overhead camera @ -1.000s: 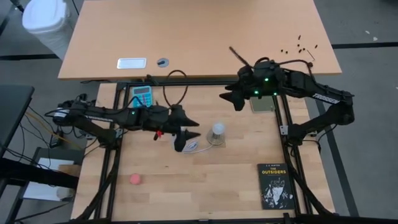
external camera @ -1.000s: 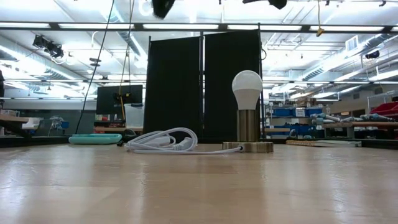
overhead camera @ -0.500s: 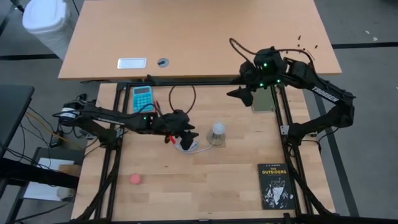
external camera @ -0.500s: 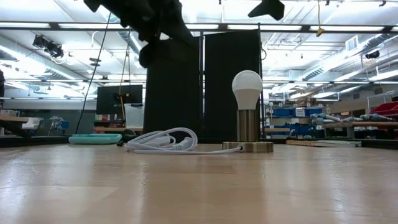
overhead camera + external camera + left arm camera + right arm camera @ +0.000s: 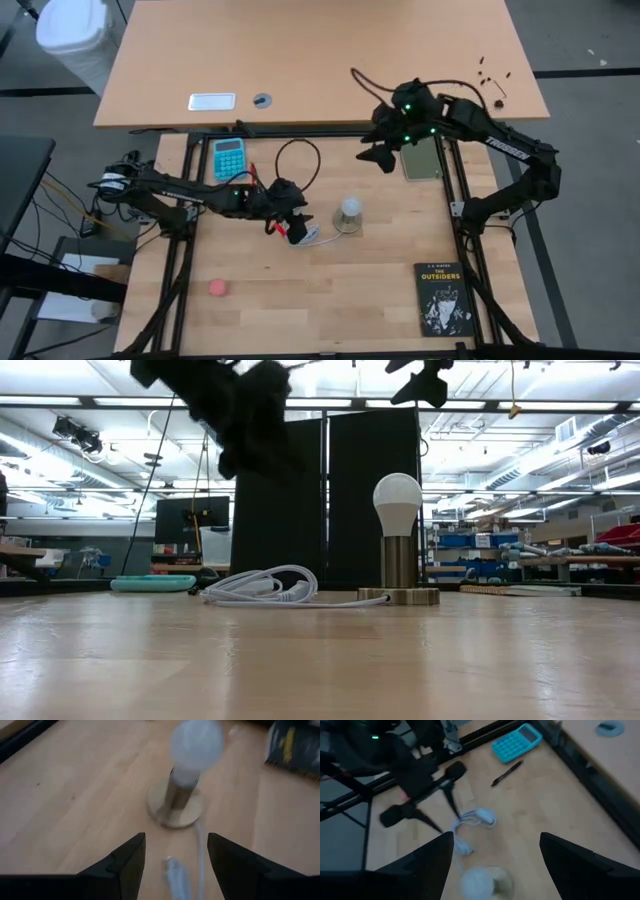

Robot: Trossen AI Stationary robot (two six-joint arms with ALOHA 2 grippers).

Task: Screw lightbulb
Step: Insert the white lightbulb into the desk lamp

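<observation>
Your overhead view is evenly lit and sharp, with soft shadows under both arms on the table [image 5: 330, 290]. At table height, ceiling lights [image 5: 300, 400] glare white behind the bulb [image 5: 397, 500], which stays crisp, while the near tabletop and the left arm [image 5: 235, 410] left of the bulb are blurred. The left wrist view is soft, the bulb [image 5: 196, 742] smeared. The right wrist view is dim and blurred.

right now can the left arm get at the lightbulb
Probably yes. The left gripper hangs above the coiled white cord, jaws open and empty, facing the lightbulb, which stands upright in its socket. Nothing stands between them.
</observation>
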